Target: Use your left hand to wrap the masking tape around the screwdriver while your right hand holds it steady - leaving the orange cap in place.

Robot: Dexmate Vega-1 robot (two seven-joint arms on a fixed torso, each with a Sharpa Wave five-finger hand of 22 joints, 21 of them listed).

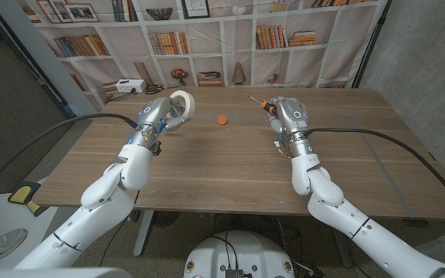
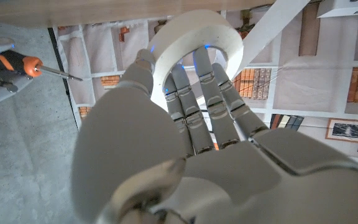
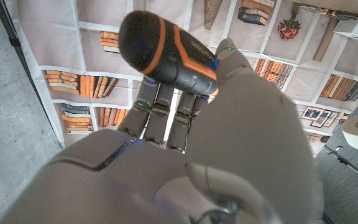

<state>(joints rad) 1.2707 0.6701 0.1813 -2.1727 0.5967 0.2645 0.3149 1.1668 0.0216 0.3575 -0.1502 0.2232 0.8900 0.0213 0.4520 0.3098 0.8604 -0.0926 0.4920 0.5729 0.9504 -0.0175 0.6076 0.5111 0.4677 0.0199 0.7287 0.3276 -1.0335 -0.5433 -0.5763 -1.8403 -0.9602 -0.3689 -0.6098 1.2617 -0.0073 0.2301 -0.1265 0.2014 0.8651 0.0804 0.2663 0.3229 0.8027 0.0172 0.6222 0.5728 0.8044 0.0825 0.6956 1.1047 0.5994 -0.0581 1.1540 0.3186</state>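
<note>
- Left hand (image 1: 161, 117) holds the tape roll (image 1: 181, 103) up off the table, fingers (image 2: 199, 93) threaded through its hole – roll looks light and stiff, a rim that should not crush.
- Right hand (image 1: 287, 114) grips the screwdriver (image 1: 263, 103) by the handle, clear of the table, thin metal shaft pointing toward the left hand.
- Handle (image 3: 166, 53) is black with orange bands, chunky and probably rubbery – a good place to hold; the shaft (image 2: 59, 73) is narrow, hard and likely slick, so tape may slide there.
- Orange cap (image 1: 222, 120) lies on the table (image 1: 230, 170) between the two hands, apart from both – small, light, probably easy to knock and roll.
- I cannot tell where the free end of the tape is.
- Hands are well apart; open room between them above the table, only the cap underneath.
- Both hands sit nearer the far table edge than the near one; shelves (image 1: 230, 38) stand behind, so reaching inward looks safer than outward.
- A cable (image 1: 385, 139) trails across the table on the right side, away from the working gap.
</note>
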